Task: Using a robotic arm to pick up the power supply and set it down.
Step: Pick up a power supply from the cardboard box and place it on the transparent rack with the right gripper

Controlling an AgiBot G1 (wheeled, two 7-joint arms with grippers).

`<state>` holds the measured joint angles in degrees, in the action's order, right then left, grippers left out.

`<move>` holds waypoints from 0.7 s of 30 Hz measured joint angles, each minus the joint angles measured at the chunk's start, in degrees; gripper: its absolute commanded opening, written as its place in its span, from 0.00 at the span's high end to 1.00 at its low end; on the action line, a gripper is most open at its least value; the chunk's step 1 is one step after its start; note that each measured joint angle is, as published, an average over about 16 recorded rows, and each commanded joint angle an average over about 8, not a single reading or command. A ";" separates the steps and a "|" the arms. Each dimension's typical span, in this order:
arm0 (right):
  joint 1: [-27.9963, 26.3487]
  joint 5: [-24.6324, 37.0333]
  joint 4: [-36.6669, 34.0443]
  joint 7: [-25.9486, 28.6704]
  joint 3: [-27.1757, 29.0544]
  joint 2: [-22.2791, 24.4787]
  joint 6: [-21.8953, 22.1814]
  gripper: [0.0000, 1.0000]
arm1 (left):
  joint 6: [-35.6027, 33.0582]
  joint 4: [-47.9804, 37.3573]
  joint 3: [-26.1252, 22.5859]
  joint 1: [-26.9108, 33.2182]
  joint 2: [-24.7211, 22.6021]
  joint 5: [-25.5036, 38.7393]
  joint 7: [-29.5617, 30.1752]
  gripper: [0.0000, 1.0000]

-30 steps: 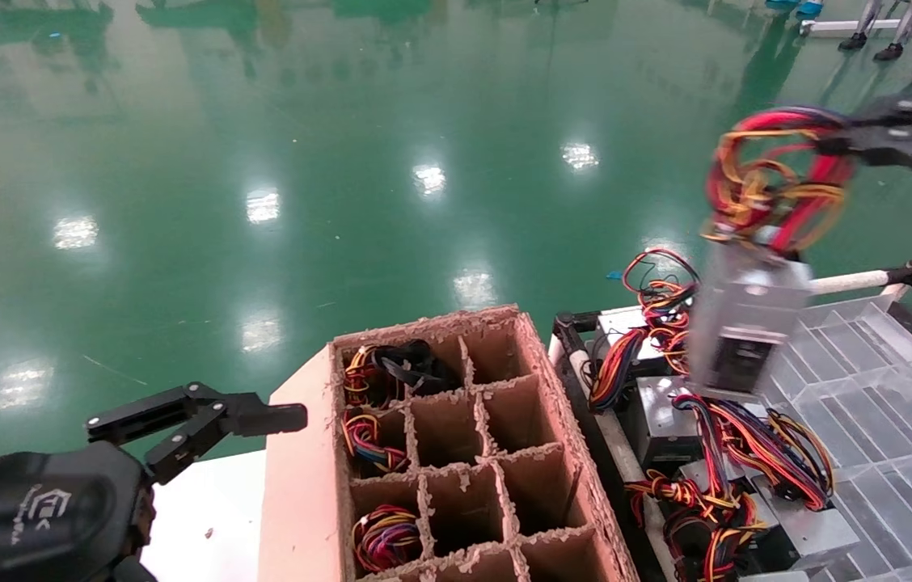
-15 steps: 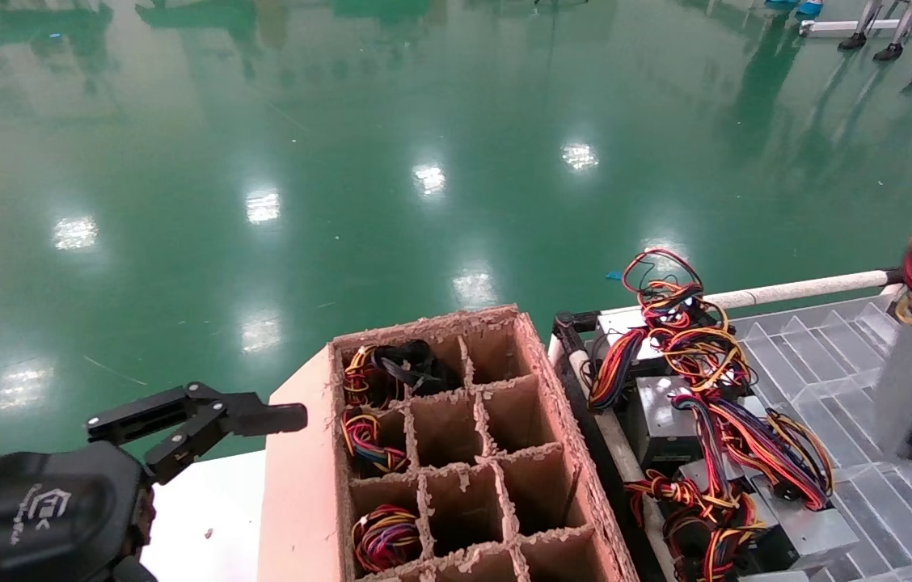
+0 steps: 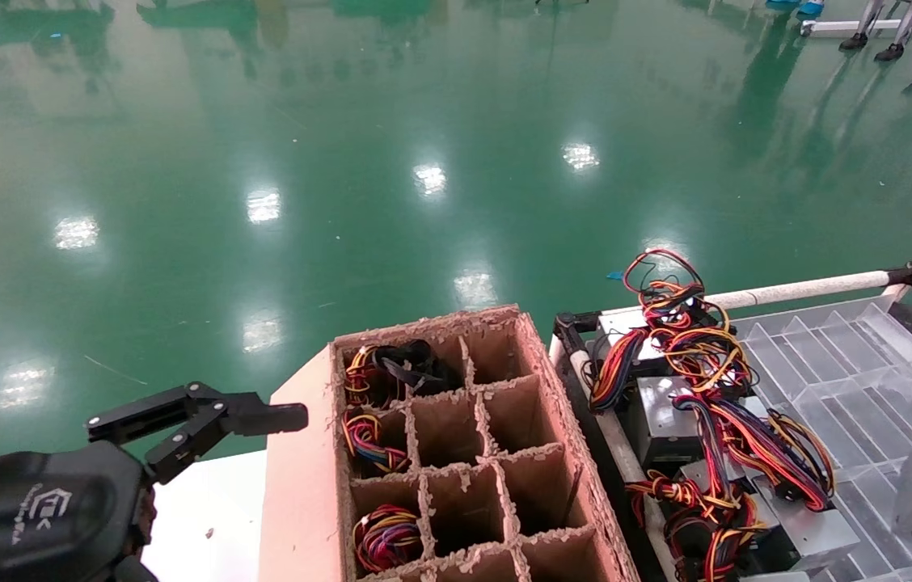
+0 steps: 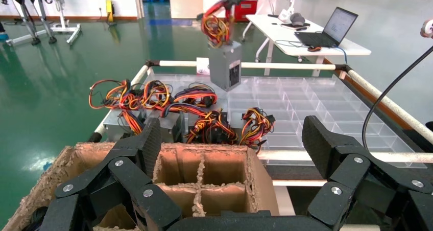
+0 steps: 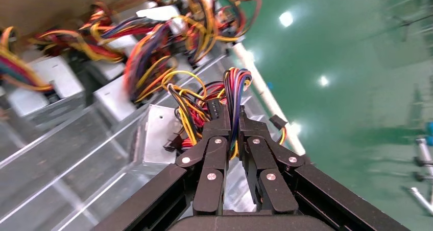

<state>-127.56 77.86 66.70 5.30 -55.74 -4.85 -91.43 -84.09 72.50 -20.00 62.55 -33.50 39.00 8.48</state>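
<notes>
One supply hangs by its wires below the right gripper (fingers pinched on them), long axis down over the tray; left gripper parked, spread wide.

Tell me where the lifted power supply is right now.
The power supply hangs by its wire bundle from the right gripper, above the clear divided tray on the robot's right, at the head view's right edge.

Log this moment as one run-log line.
right gripper: shut on power supply wires, held above clear tray | left gripper: open, idle by cardboard box
</notes>
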 measured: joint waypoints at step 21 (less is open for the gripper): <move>5.36 -4.18 5.83 -4.13 -10.20 2.76 -0.10 1.00 | 0.01 0.00 -0.02 0.00 0.01 -0.01 -0.01 0.00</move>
<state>-122.20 73.69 72.53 1.17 -65.94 -2.10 -91.54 -84.08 72.50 -20.01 62.56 -33.50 38.99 8.47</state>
